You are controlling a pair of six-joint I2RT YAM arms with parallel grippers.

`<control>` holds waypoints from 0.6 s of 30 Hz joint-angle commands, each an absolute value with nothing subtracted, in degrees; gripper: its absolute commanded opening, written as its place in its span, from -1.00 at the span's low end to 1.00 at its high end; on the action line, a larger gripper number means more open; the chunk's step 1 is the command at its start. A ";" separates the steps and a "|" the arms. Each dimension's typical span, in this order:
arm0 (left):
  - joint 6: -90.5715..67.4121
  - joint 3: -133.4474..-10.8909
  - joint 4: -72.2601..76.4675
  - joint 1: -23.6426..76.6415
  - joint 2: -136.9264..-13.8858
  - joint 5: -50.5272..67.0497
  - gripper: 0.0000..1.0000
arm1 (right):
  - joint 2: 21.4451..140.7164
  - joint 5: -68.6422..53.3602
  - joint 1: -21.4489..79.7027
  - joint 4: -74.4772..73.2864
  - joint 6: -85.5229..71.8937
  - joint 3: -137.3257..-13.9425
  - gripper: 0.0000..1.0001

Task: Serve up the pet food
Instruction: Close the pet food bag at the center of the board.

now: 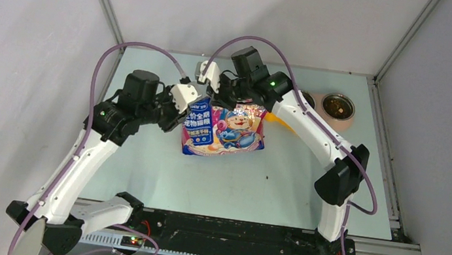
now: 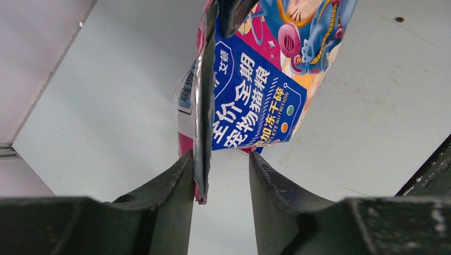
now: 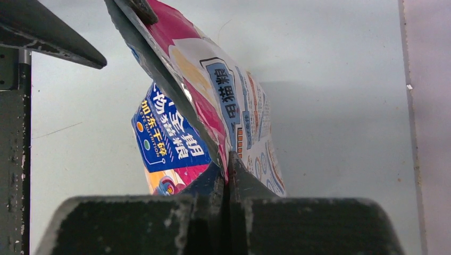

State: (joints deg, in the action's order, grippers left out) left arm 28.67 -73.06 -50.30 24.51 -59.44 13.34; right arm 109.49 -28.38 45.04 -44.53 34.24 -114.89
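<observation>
Our left gripper (image 2: 220,156) is part open, with the edge of the bag (image 1: 224,129) inside it, touching just one side. Our right gripper (image 3: 227,162) is squeezed tight on the bag's other edge. Far back on the right, we see brown pet food (image 1: 338,105) in a bowl (image 1: 353,111).

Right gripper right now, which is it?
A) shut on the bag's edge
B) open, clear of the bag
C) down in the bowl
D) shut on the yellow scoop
A: in the right wrist view the right gripper has its fingers pressed together with the edge of the bag pinched between them.
</observation>
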 commanded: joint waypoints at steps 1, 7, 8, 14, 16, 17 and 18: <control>29.45 -74.07 -51.12 24.71 -57.57 14.98 -0.05 | 108.72 -27.19 45.43 -39.82 33.77 -116.81 -1.00; 29.46 -74.85 -49.51 24.77 -58.08 14.31 0.10 | 108.30 -27.38 45.32 -41.94 32.73 -119.55 -0.61; 29.58 -74.81 -49.23 24.83 -58.35 15.09 0.11 | 108.11 -28.27 45.17 -42.02 31.98 -119.58 -0.53; 31.14 -74.41 -45.00 25.63 -61.82 15.13 0.11 | 107.94 -36.53 43.21 -43.97 27.67 -120.04 -0.73; 31.46 -74.66 -43.52 25.74 -62.82 14.79 0.09 | 108.22 -38.56 42.49 -45.04 27.14 -120.08 -1.00; 31.59 -74.76 -43.07 25.75 -63.45 14.60 0.08 | 108.40 -39.50 42.07 -45.60 27.15 -120.00 -1.00; 31.66 -74.82 -42.12 25.75 -64.03 14.29 0.04 | 108.44 -39.88 41.86 -46.05 27.18 -119.98 -1.00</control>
State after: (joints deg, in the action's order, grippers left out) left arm 30.15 -73.10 -47.05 25.30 -62.39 13.89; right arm 109.51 -34.15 43.27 -45.58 29.63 -117.05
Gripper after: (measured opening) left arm 0.545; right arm 0.018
